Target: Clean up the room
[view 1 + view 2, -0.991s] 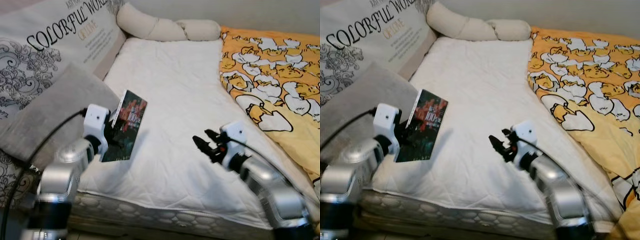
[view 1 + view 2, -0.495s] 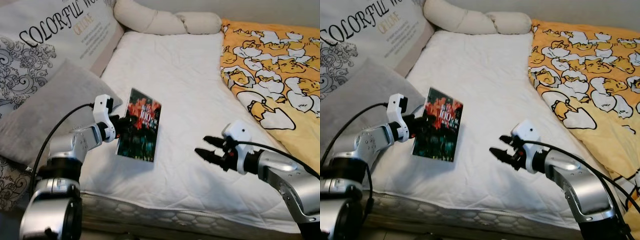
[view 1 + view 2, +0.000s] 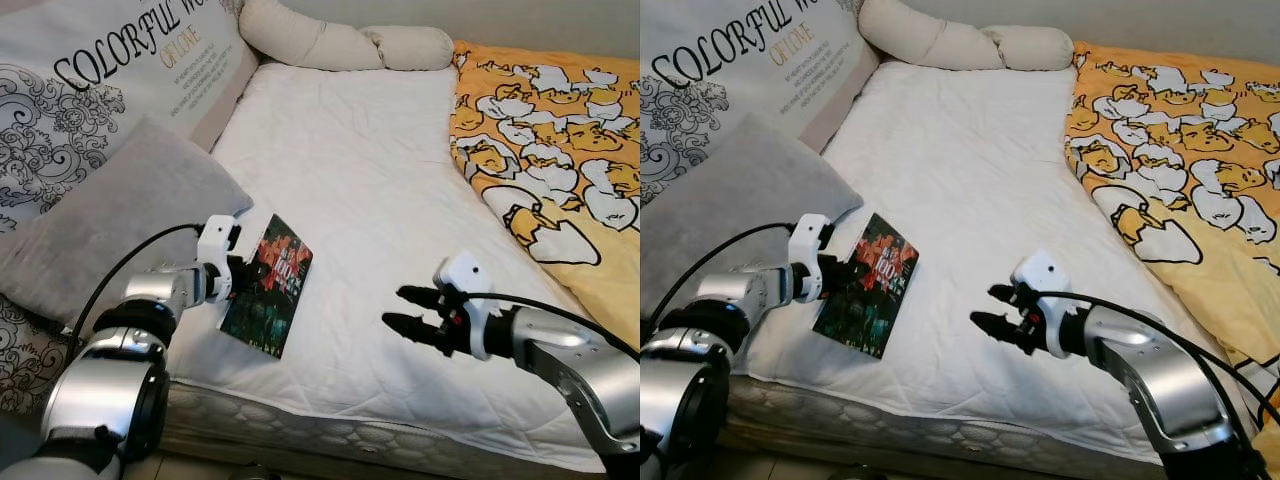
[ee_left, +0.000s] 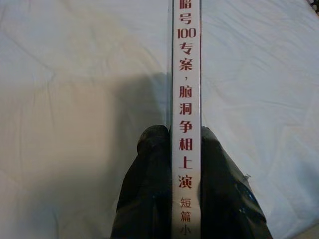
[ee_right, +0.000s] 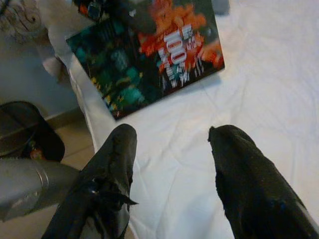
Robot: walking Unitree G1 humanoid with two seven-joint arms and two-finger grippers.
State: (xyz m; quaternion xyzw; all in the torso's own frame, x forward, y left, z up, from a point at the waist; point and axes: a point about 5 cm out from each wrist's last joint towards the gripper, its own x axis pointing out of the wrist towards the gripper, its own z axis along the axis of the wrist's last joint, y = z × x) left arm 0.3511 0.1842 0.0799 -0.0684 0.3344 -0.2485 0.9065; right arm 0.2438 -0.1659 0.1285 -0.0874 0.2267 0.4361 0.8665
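Lower left of the frame, the left tool (image 3: 243, 275) pinches a dark paperback book with red "100" cover (image 3: 268, 297) low over the white quilted bed (image 3: 370, 180); the wrist view reveals its white spine (image 4: 186, 114). The right tool (image 3: 398, 307) hovers open, holding nothing.

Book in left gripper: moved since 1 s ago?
Yes. The book in the left gripper has tipped flatter and come down toward the white mattress, judged against the grey pillow.
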